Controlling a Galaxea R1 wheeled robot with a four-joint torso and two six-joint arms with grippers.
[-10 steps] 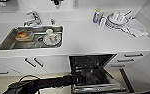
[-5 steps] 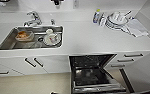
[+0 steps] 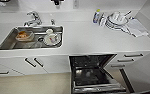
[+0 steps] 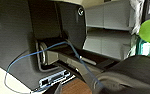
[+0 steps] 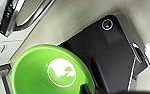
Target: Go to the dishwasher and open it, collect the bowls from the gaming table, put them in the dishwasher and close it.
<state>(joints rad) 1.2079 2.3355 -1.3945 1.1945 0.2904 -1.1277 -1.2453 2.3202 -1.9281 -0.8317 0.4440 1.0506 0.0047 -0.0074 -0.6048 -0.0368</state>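
White kitchen counter (image 3: 91, 37) runs across the head view, w/ a steel sink (image 3: 6, 45) on one side holding a few dishes, a tap (image 3: 33, 17) behind it, and a stack of plates (image 3: 116, 20) plus a cloth (image 3: 138, 27) at the far end. Dishwasher (image 3: 91, 75) sits under the counter, approx below its middle, door dropped open, dark inside, rack wires faintly visible.

Right wrist view: a green bowl (image 5: 51, 72) w/ a white round mark in its centre, very close to the camera; a steel bar handle (image 5: 28, 12) beyond it, prob. the dishwasher's. The same green rim shows in the left wrist view.

Left gripper and right gripper: can't tell whether either is apart, together or clamped on anything, incl. the bowl.

Handling, as a judgement: bowl looks light, rigid, smooth, so prob. slippery; best taken by pinching the rim, wall between the pads. Door looks heavier and hinged at the bottom; take it at the bar handle, mid-length.
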